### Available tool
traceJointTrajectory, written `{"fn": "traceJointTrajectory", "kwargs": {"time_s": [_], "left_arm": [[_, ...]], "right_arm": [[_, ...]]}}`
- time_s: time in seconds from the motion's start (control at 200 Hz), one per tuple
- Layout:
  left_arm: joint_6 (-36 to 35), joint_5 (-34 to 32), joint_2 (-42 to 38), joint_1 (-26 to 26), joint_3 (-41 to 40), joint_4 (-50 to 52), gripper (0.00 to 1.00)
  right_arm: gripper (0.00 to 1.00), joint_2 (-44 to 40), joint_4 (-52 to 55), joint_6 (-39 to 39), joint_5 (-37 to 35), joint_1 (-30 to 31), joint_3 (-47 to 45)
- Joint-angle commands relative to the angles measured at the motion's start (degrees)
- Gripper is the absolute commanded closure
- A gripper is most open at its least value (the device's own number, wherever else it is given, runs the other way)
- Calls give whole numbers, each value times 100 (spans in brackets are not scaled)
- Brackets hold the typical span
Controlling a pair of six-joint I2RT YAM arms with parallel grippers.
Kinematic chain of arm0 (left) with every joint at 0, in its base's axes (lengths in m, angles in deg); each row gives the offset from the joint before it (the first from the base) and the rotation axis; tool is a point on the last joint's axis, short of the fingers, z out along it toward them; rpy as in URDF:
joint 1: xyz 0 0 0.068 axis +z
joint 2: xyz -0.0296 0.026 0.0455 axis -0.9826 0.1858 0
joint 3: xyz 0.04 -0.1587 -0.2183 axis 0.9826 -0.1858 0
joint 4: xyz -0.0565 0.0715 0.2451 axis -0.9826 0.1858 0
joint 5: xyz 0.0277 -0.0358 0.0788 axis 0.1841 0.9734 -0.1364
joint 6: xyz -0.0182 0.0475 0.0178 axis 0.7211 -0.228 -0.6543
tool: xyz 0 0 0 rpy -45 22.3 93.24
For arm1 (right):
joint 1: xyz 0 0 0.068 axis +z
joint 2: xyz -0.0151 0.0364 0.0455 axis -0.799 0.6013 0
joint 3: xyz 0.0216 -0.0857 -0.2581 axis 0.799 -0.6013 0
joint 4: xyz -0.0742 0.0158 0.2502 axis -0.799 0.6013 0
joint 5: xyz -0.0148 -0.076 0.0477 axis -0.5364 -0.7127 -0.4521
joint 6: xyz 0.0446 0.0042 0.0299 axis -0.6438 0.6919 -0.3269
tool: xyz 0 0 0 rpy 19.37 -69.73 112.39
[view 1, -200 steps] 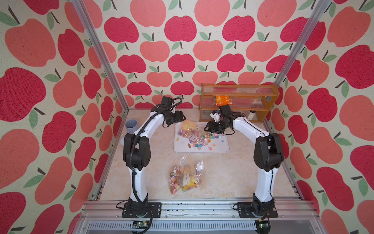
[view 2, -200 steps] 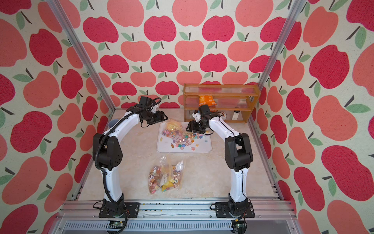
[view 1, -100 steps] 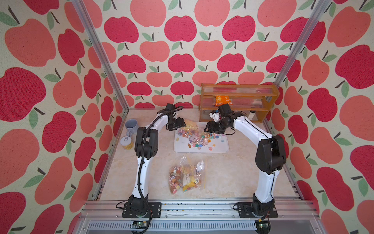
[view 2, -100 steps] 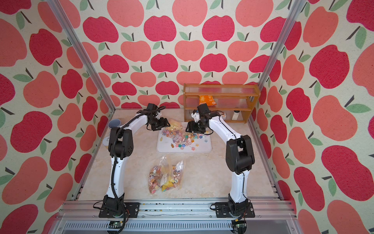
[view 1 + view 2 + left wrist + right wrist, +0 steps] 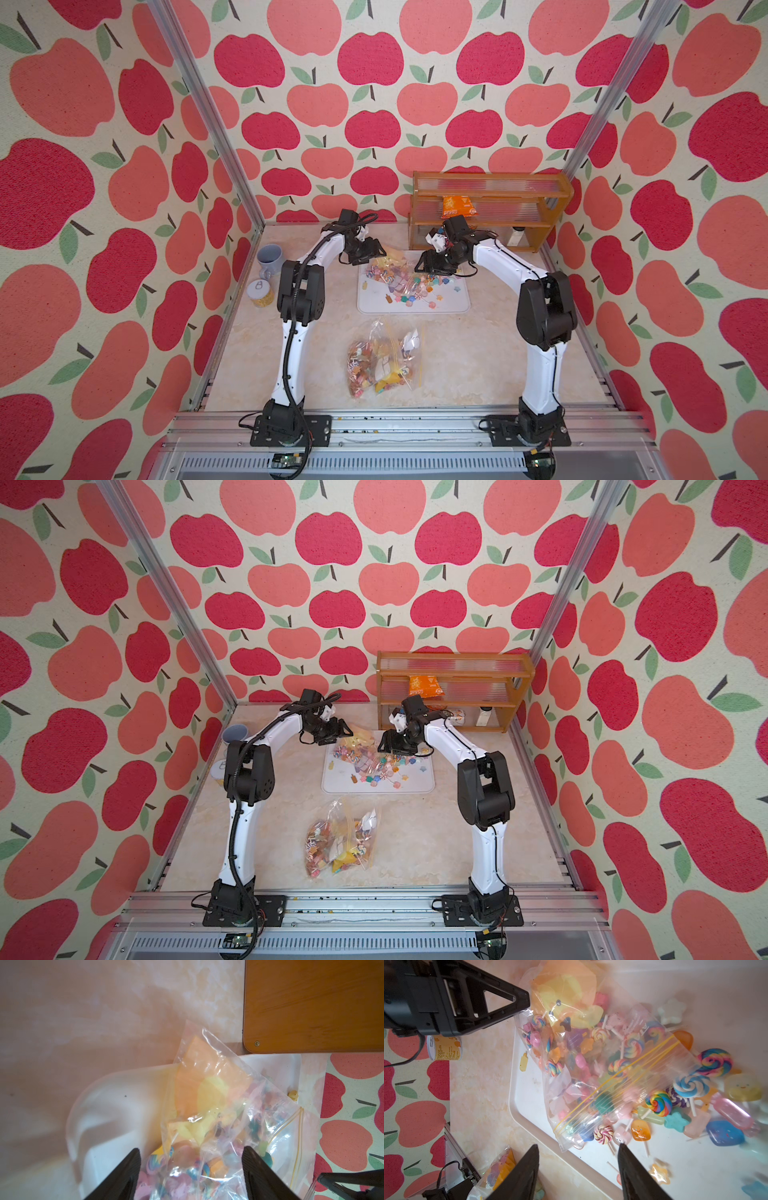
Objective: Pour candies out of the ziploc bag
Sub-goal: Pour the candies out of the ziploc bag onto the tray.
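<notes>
Candies (image 5: 658, 1103), tiny multicoloured pieces such as swirled lollipops, stars and ice pops, lie partly inside a clear plastic ziploc bag (image 5: 591, 1076) with yellow zip lines and partly loose on a white rectangular plastic tray (image 5: 453, 305). The bag lies flat on the far left part of the tray with its mouth toward the middle. The loose pieces are spread just beyond the mouth, to the right and nearer. A larger yellow item with a face (image 5: 566, 1001) sits at the closed end of the bag.

The left end effector (image 5: 371, 250) hangs over that far left corner. Its jaws are spread, the bag lies below and between them, and one fingertip (image 5: 519, 1004) is at the edge of the plastic. The right end effector (image 5: 424, 266) is just above the mouth end, also spread and holding nothing.

A second clear bag (image 5: 384, 361), full of candies, lies on the marble-patterned bench (image 5: 478, 365), nearer than the tray. A grey-blue mug (image 5: 269, 257) and a small yellow can (image 5: 259, 293) stand at the left. A wooden shelf (image 5: 490, 195) with an orange snack packet (image 5: 457, 206) stands at the far right, close behind the right arm.
</notes>
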Motion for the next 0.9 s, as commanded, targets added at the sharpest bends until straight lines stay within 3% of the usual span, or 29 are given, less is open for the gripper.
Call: {"fn": "traceJointTrajectory", "kwargs": {"time_s": [0.0, 0.355, 0.575, 0.895], "left_arm": [[-70, 261, 151, 112, 172, 140, 25], [-156, 943, 579, 196, 810, 591, 27], [-179, 931, 726, 179, 1114, 810, 30], [-401, 780, 1316, 3, 2444, 1901, 36]], "right_arm": [[38, 80, -81, -95, 161, 60, 101], [39, 225, -185, -162, 283, 65, 163], [39, 291, -272, -200, 344, 70, 145], [39, 317, -198, -165, 368, 62, 303]]}}
